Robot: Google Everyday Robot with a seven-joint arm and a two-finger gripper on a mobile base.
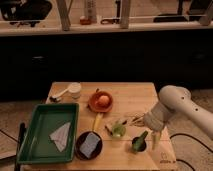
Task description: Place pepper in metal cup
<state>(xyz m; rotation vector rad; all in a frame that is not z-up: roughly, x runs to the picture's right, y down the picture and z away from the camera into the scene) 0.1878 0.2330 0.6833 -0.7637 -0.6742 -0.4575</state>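
Observation:
The dark green pepper (141,137) stands tilted, its lower end in the small dark metal cup (138,147) near the table's front right. Its tip points up and to the right. My gripper (152,136) hangs from the white arm (175,107) just to the right of the pepper and the cup, low over the table. I cannot tell whether it touches the pepper.
A green tray (35,145) with a white cloth sits front left. A black pan (89,145) with a yellow handle is beside it. An orange bowl (101,102), a white cup (74,90) and a lime-green round thing (118,130) stand on the wooden table (130,97).

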